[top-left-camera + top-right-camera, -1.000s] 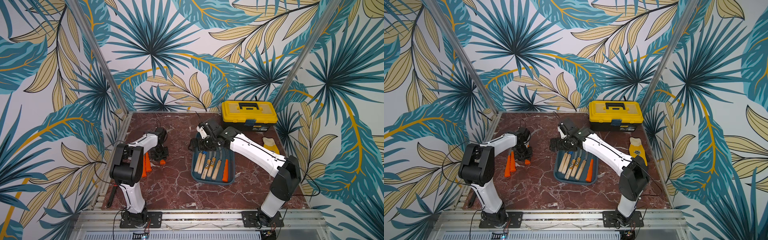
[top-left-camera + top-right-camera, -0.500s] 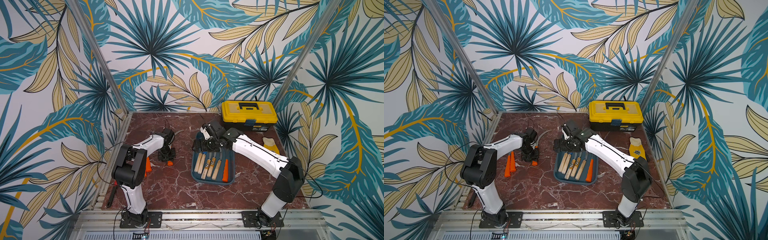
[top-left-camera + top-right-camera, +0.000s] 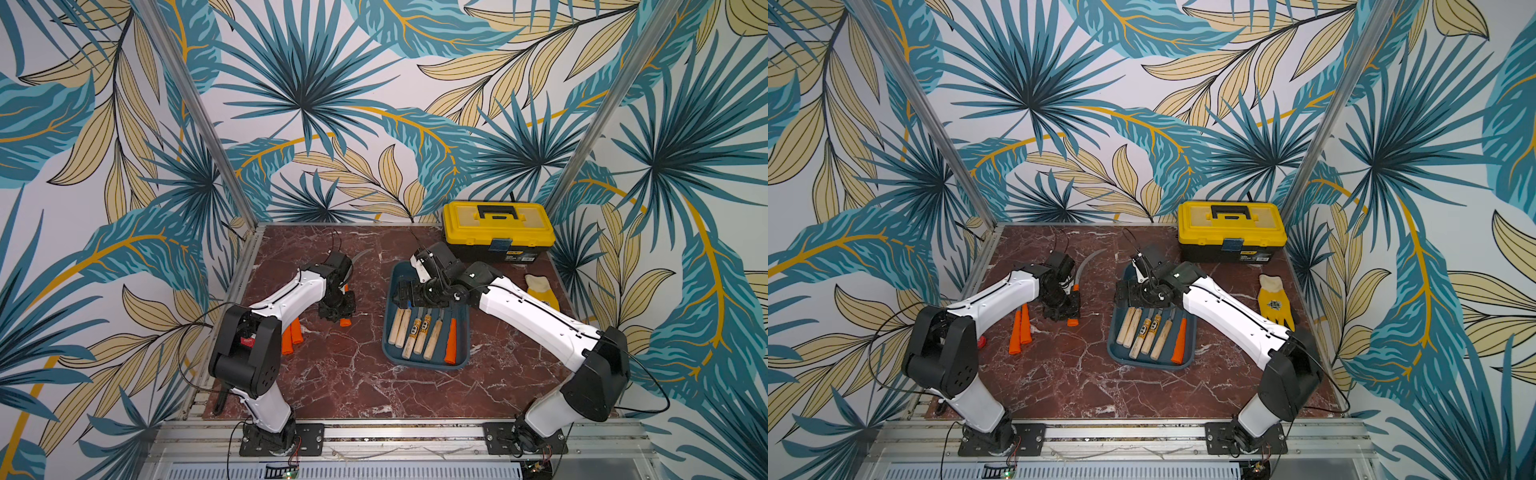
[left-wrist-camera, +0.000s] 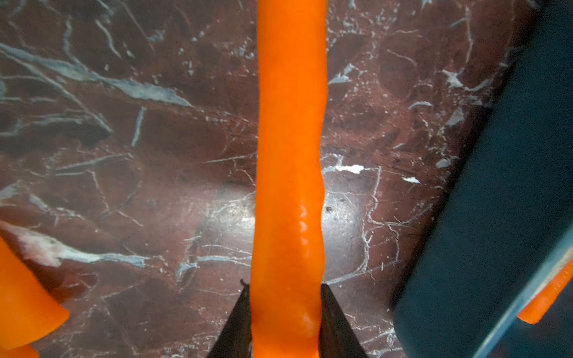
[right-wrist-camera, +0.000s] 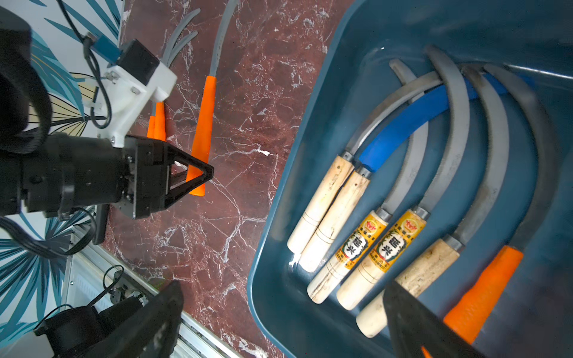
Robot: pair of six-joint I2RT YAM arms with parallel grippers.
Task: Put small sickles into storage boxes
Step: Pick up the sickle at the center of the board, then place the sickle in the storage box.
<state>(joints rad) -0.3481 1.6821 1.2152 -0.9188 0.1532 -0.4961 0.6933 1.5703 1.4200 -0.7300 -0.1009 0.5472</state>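
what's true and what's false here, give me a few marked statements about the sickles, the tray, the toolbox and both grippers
The left gripper is shut on an orange-handled sickle. True.
The blue tray holds six sickles. True.
The right gripper grips a wooden-handled sickle. False: its jaws are open and empty, over the tray.
The yellow toolbox has its lid raised. False: the lid is down.
Every sickle is in the tray. False: two orange-handled ones lie on the table.
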